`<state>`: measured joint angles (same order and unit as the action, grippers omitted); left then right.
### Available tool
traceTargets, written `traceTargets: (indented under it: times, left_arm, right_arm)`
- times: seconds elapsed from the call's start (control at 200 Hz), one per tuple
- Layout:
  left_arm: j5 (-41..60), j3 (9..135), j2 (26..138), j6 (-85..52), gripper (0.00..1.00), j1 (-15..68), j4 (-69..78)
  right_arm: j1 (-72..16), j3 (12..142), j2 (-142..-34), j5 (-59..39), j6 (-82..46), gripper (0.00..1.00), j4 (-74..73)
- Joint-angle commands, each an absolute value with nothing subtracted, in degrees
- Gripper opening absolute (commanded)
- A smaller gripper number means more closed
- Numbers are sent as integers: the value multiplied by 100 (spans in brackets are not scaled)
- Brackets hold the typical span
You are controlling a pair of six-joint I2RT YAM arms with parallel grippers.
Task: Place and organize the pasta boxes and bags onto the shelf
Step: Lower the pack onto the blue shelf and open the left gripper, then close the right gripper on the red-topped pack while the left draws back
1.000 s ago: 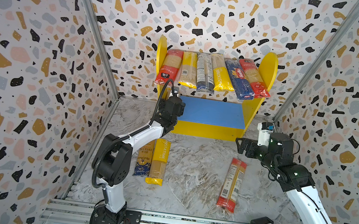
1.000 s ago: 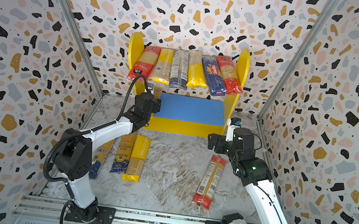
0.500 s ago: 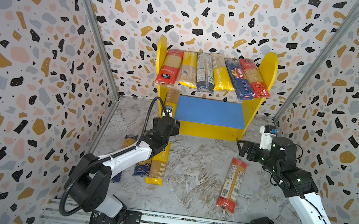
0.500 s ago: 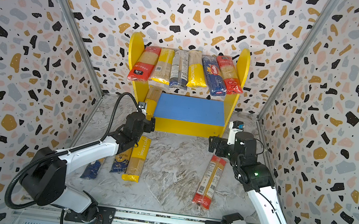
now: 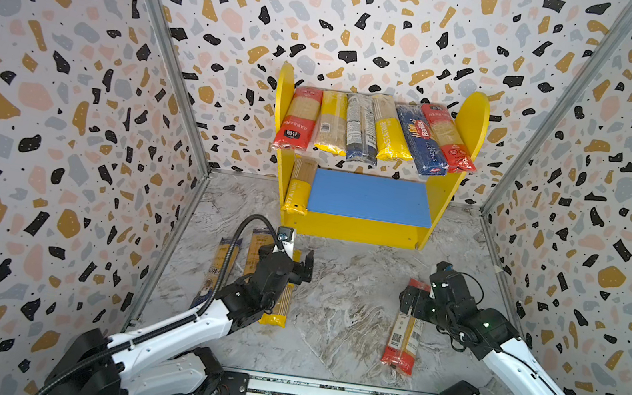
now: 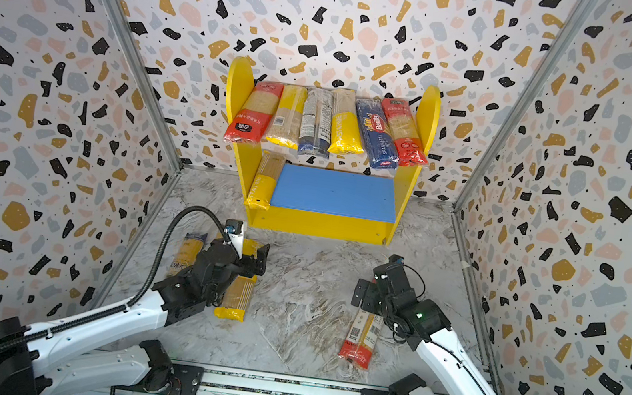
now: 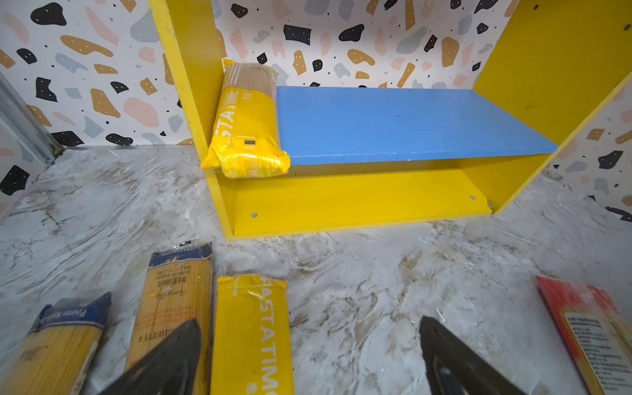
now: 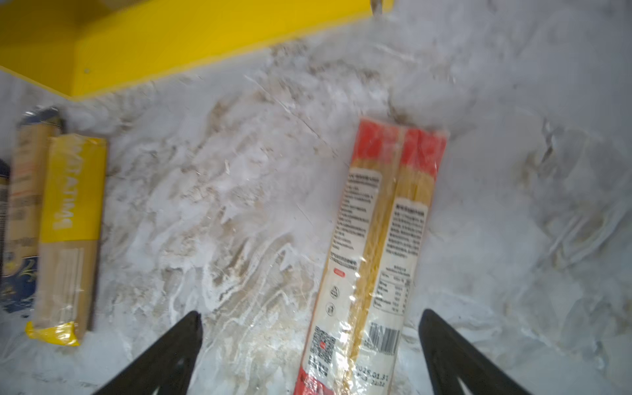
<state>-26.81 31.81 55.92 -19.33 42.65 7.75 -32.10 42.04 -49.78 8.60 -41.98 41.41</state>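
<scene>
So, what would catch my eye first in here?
The bright yellow shelf against the speckled back wall, its top tier packed with six spaghetti packets, one lone yellow packet on the blue board below. Nearer, the left gripper and right gripper hang open over loose packets on the marble table.

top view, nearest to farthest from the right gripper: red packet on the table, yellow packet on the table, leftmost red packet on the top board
1. red packet on the table, just below the right gripper
2. yellow packet on the table, left side
3. leftmost red packet on the top board, back left
</scene>
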Motion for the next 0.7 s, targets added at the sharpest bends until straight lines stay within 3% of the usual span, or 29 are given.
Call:
traceTargets:
  times: [0.0, 0.285, 0.691]
  left_arm:
    - [-2600, 2927, 5084, -2195, 99, 4393, 735]
    - [-2154, 2682, 4471, -2323, 99, 4442, 493]
    - [-2019, 2515, 4423, -2450, 99, 4568, 498]
  right_arm:
    - [-3325, 3792, -4742, 864, -4955, 99, 4197]
    - [-4207, 3103, -4896, 1055, -5825, 99, 3917]
    - [-4887, 2568, -5278, 1685, -6913, 99, 3749]
